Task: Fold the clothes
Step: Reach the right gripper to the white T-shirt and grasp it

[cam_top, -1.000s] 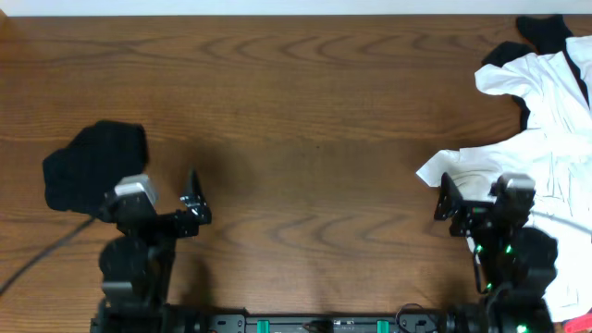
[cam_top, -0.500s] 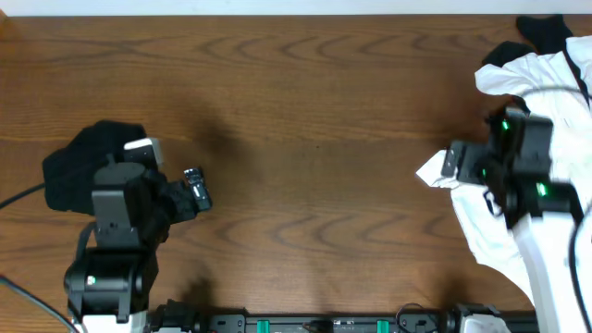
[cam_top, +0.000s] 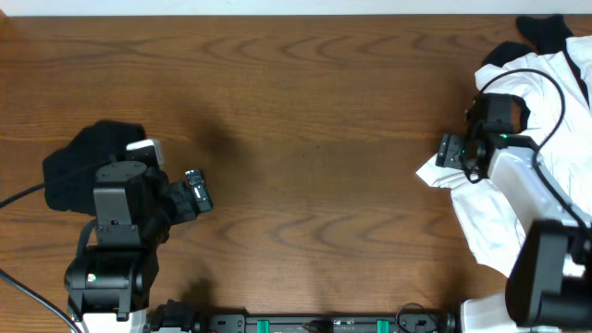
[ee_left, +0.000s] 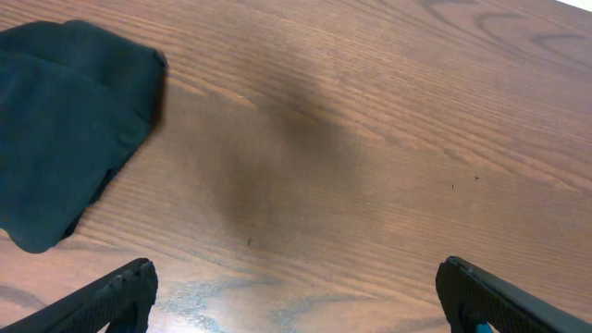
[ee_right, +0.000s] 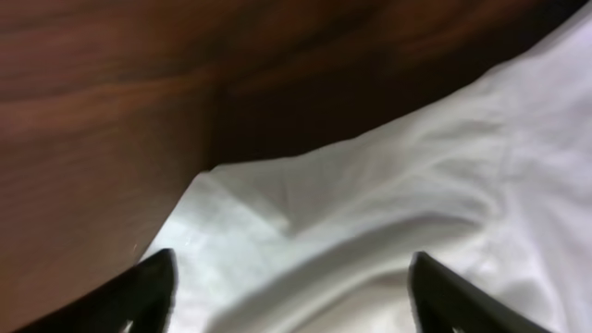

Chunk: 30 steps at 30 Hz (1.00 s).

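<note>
Right gripper (ee_right: 291, 277), jaws apart, straddles the left corner of the white T-shirt (cam_top: 569, 139). Cloth spreads toward the right edge, well away from the left gripper (ee_left: 296, 277).

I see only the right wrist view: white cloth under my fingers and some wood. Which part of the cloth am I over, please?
Observer: The right gripper is over the corner of the white T-shirt that points toward the middle of the table. The rest of the shirt lies crumpled at the right edge.
Operator: Is there other clothing?
Observer: Yes, a black garment lies bunched at the far left.
Operator: And where is the left arm?
Observer: The left gripper is just to the right of that black garment, open and empty.
</note>
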Each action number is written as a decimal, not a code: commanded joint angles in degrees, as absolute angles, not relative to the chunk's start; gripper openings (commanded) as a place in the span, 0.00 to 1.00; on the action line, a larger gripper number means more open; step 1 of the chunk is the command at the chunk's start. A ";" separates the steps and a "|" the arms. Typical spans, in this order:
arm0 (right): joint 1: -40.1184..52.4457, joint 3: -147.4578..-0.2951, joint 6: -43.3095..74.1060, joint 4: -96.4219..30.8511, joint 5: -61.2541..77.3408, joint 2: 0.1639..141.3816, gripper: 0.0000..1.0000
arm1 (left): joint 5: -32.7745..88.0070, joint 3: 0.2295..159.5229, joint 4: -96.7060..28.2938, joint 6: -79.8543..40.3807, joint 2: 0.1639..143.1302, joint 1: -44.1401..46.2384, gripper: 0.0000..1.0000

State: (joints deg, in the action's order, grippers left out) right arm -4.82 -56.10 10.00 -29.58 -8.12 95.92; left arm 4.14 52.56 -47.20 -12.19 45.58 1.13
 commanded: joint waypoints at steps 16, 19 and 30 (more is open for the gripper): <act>-5.17 -57.12 13.69 -20.10 -9.10 107.11 0.01 | 4.34 53.98 -47.37 -12.34 45.34 0.82 0.98; -4.78 -57.49 13.65 -20.47 -5.54 105.25 0.01 | 4.34 53.98 -47.35 -12.32 45.34 0.82 0.98; 7.07 -62.19 8.95 -19.27 -1.26 85.52 0.01 | 4.34 53.98 -47.35 -12.34 45.34 0.82 0.98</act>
State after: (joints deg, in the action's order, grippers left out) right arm 3.11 -59.35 10.85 -20.73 -3.88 89.89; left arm 4.14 52.56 -47.35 -12.19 45.60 1.13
